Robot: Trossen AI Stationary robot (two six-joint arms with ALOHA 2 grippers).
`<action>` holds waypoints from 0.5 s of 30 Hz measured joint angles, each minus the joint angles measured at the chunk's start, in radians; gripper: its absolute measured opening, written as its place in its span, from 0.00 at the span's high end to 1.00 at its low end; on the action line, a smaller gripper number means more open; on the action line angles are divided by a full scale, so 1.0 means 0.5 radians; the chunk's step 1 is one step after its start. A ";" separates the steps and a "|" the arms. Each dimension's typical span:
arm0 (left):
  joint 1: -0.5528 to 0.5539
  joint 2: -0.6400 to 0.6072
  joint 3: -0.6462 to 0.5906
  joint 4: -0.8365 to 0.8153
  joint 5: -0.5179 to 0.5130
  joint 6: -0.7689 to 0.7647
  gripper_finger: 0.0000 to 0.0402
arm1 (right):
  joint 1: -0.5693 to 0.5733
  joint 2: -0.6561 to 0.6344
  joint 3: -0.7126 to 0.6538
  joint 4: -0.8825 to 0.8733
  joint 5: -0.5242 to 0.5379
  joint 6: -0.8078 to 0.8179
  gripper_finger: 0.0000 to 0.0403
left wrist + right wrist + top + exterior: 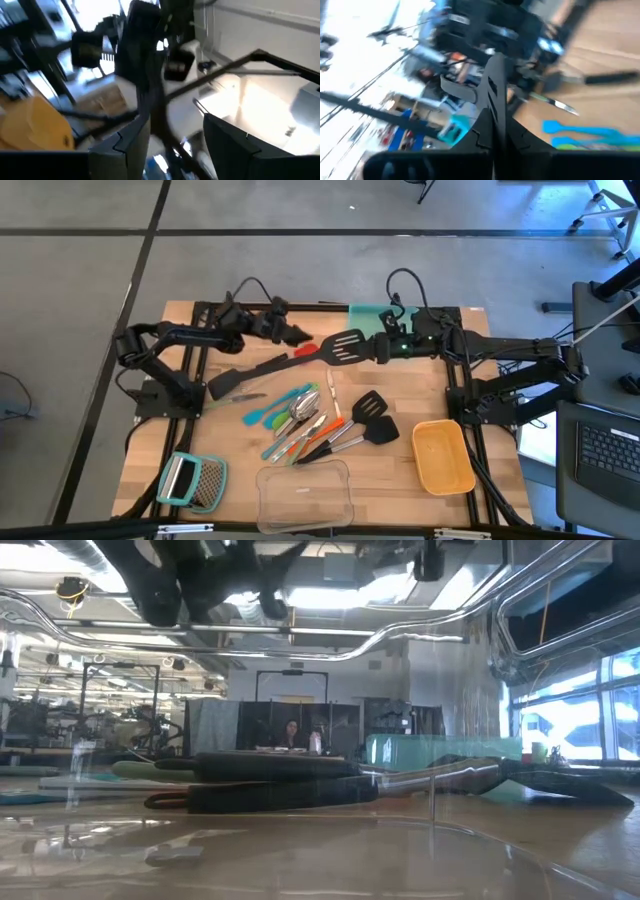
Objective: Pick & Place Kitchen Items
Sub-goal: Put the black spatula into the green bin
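Gripping black slotted spatula (345, 346), right gripper (372, 350), head out sideways

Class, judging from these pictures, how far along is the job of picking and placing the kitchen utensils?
Done: nothing visibly; the yellow container and clear container look empty. In hand: the right gripper is shut on a black slotted spatula, meeting the left gripper mid-air. Left: the utensil pile on the table.
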 joint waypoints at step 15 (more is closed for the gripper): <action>0.251 -0.083 0.079 -1.203 0.010 1.453 0.62 | -0.040 -0.075 -0.001 -0.979 0.459 0.363 0.99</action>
